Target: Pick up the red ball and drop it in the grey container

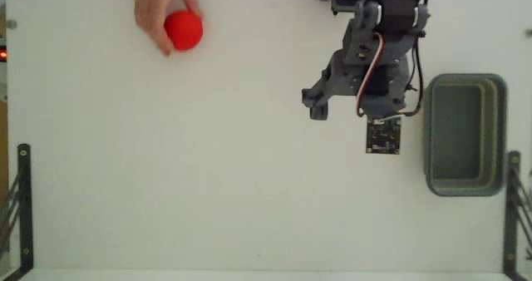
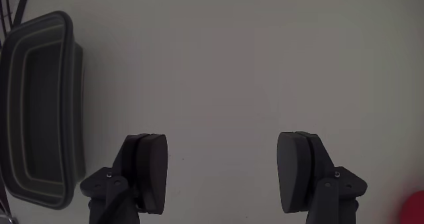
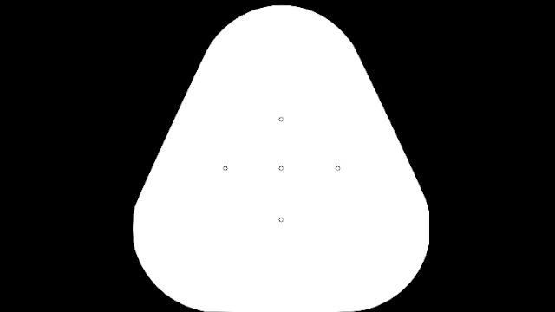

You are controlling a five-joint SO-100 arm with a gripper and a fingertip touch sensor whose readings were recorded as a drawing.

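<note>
The red ball [image 1: 184,30] lies on the white table at the far upper left of the fixed view, with a person's hand [image 1: 156,8] resting on it. My gripper [image 1: 353,106] hangs over the table far to the ball's right, just left of the grey container [image 1: 499,131]. In the wrist view the gripper [image 2: 222,144] is open, its dark fingers [image 2: 149,174] wide apart over bare table with nothing between them. There the grey container [image 2: 69,105] stands at the left edge, its hollow empty. A red blur [image 2: 416,207] shows in the bottom right corner; I cannot tell if it is the ball.
Black metal brackets [image 1: 23,198] stand at the lower left and lower right [image 1: 514,206] table edges. A small camera board [image 1: 383,135] hangs below the arm. Open white table [image 1: 208,165] stretches between ball and arm.
</note>
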